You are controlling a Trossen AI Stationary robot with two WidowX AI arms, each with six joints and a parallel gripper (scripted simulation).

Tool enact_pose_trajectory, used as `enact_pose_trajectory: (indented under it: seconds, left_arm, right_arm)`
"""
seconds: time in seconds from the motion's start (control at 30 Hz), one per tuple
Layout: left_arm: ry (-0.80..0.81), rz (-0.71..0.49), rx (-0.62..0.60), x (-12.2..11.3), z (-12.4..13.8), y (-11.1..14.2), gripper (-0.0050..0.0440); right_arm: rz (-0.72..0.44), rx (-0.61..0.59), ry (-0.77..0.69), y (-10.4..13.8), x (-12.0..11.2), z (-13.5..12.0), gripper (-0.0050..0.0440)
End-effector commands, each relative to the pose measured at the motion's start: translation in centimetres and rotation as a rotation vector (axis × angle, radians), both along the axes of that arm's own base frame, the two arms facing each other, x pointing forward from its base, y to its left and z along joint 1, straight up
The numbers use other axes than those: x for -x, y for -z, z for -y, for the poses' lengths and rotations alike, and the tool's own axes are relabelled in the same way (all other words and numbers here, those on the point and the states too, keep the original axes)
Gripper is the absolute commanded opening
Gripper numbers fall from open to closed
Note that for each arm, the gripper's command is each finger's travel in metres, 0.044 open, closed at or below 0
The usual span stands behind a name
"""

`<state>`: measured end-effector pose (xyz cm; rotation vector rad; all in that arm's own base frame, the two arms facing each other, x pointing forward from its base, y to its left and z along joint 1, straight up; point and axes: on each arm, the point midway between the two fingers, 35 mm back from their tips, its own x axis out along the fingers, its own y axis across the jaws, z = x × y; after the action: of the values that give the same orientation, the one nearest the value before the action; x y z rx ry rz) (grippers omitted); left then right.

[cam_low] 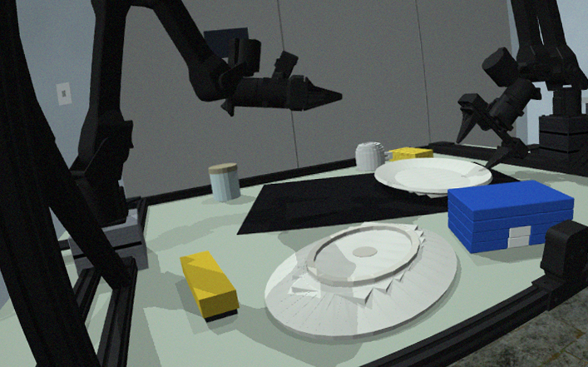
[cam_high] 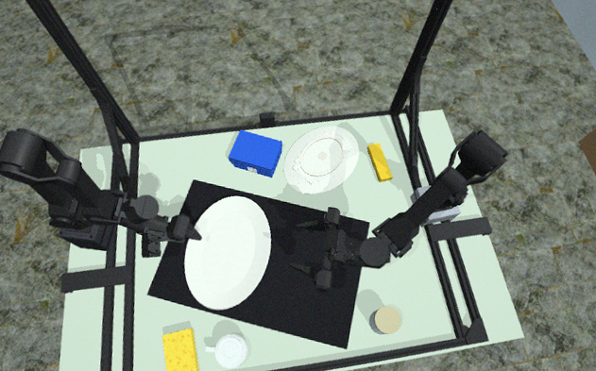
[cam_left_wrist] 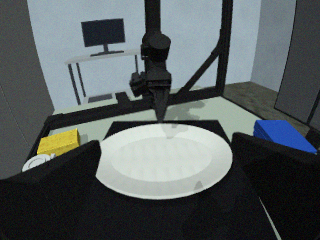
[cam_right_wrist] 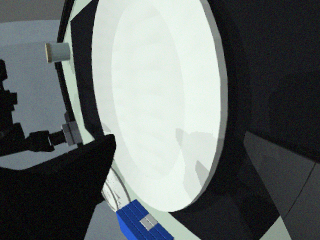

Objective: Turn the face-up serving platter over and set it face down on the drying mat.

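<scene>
The white oval serving platter [cam_high: 227,254] [cam_low: 431,176] [cam_left_wrist: 160,160] [cam_right_wrist: 150,90] lies face up on the black drying mat [cam_high: 302,313] [cam_low: 305,204] [cam_right_wrist: 82,60], toward the right arm's side. My right gripper [cam_high: 198,236] [cam_low: 473,154] [cam_right_wrist: 181,139] is open and empty, rolled so one finger is above the other. It is at the platter's near rim; the lower fingertip is close to the rim, and whether they touch cannot be told. My left gripper [cam_high: 301,245] [cam_low: 339,95] [cam_left_wrist: 167,143] is open and empty, level and high above the mat, pointing toward the platter.
A blue box [cam_high: 256,153] [cam_low: 508,198] and a white upside-down dish [cam_high: 321,159] [cam_low: 366,281] lie beside the mat, with a yellow block [cam_high: 379,162] beyond. A lidded jar [cam_high: 387,319], a white mug [cam_high: 231,351] and a yellow sponge [cam_high: 181,355] are on the opposite side. Black rails frame the table.
</scene>
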<state>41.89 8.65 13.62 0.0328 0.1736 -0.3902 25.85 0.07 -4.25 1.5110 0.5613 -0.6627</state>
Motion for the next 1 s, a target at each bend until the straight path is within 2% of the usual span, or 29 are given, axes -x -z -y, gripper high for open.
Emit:
enact_pose_trajectory:
  seconds: [0.0,0.33,0.97]
  left_arm:
    - [0.004,0.001,-0.001,0.0,0.0,0.0,0.0440]
    - [0.004,0.001,-0.001,0.0,0.0,0.0,0.0440]
    - [0.004,0.001,-0.001,0.0,0.0,0.0,0.0440]
  right_arm:
    - [-0.005,0.001,0.005,1.0,0.4,0.1,0.0440]
    - [-0.005,0.001,0.005,2.0,0.6,0.1,0.0440]
    - [-0.005,0.001,0.005,0.9,0.2,0.1,0.0440]
